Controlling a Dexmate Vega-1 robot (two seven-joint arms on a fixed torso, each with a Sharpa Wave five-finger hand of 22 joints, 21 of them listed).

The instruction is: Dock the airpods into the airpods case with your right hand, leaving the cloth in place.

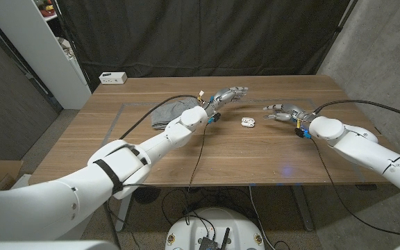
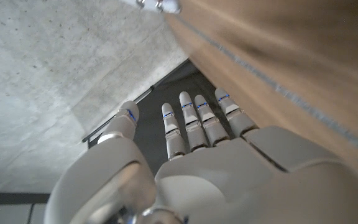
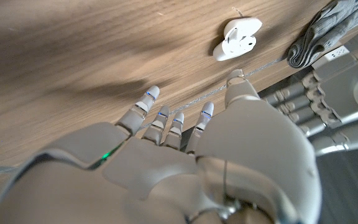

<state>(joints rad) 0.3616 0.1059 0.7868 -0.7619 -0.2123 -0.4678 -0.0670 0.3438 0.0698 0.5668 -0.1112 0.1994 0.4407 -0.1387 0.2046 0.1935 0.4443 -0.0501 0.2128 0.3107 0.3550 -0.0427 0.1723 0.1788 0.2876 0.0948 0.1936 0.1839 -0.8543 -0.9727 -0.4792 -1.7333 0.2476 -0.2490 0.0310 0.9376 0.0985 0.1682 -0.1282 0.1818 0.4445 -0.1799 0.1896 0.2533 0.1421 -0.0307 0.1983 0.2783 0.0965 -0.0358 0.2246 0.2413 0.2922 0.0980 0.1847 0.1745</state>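
Observation:
The white AirPods case lies on the wooden table between my two hands; in the right wrist view the case looks open, and I cannot make out separate earbuds. The grey cloth lies crumpled left of the case, partly behind my left forearm, and its edge lies beyond the case. My right hand is a short way right of the case, fingers spread toward it and holding nothing; my right hand does not touch the case. My left hand reaches out behind the case with straight, parted, empty fingers.
A small white box sits at the table's back left edge. Black cables run along both arms over the table. A dark curtain hangs behind the table. Bare wood spreads in front of the case.

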